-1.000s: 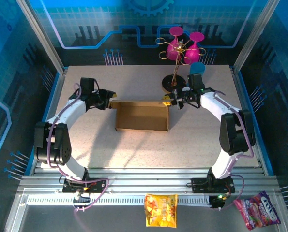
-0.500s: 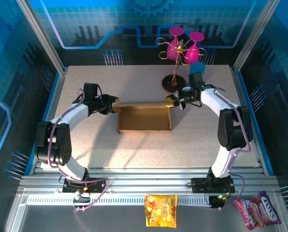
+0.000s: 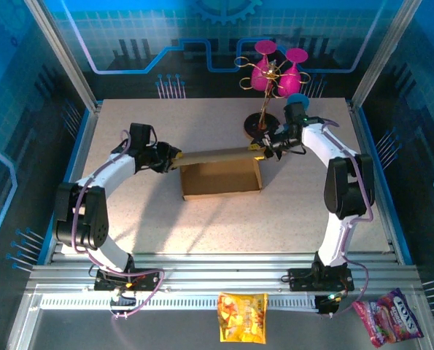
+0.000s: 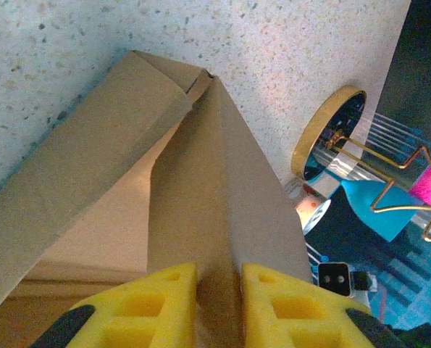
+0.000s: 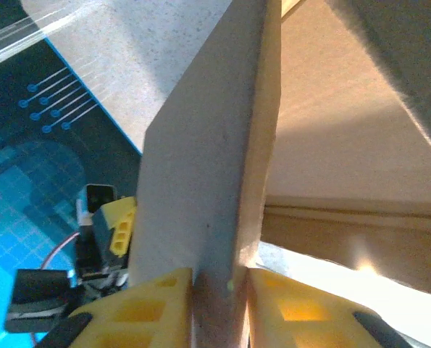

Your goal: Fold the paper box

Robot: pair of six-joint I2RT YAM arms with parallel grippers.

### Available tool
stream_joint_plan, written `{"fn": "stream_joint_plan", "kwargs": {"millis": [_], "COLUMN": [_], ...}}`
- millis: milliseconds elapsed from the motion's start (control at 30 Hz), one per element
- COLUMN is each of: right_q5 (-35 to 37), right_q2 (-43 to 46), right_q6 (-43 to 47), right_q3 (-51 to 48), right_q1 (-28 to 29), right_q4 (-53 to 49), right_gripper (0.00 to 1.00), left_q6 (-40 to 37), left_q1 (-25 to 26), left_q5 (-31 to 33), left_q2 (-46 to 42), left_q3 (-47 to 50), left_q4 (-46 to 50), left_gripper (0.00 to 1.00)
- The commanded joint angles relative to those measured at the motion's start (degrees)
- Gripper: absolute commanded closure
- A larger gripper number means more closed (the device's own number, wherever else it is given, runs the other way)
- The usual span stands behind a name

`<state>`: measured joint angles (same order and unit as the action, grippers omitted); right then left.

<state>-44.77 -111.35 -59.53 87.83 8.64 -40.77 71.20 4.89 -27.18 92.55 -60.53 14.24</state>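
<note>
Top external view showed me the left hand [image 3: 174,154] reaching in over the left part of the speckled beige desk [image 3: 202,117]. It was part open around the left end of the long far flap of the brown cardboard paper box [image 3: 220,179]. On the left wrist camera its yellow pads [image 4: 164,290] sat on either side of that thin flap. The box lay mid-desk between both hands, its tray open upward and the far flap lifted. Nearer me, off the front of the desk, lay a yellow snack bag [image 3: 242,317]. The right hand [image 3: 264,148] was at the right end of the same flap. On the right wrist camera its yellow pads [image 5: 161,297] were part open, loosely around the board. Just behind that hand stood a gold wire stand with two pink glasses [image 3: 271,73]. Far right, by the front rail, lay a pink and purple sweets bag [image 3: 388,317].
</note>
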Motion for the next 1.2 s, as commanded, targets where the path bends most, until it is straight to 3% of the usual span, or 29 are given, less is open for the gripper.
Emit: {"fn": "stream_joint_plan", "kwargs": {"millis": [0,333,667,1167], "right_q5": [3.6,10.9,18.3,22.6], "right_q2": [-1.5,-2.4,-2.1,1.4], "right_q6": [10.7,21.2,28.1,35.6], "right_q3": [2.2,5.0,9.6,2.9], "right_q1": [-0.4,-0.1,1.5,2.4], "right_q4": [-8.2,-17.4,-25.8,-23.0], "right_gripper": [0.70,0.60,0.56,0.50], "left_q6": [-9.9,-19.4,-23.6,-28.5], "left_q1": [0.2,0.6,2.2,5.4], "left_q5": [2.0,3.4,3.2,6.1], "left_q2": [1.3,0.4,0.9,0.6], "left_q3": [-1.3,0.2,2.2,7.0], "left_q4": [5.8,10.9,10.7,8.9], "left_gripper": [0.76,0.62,0.55,0.54]}}
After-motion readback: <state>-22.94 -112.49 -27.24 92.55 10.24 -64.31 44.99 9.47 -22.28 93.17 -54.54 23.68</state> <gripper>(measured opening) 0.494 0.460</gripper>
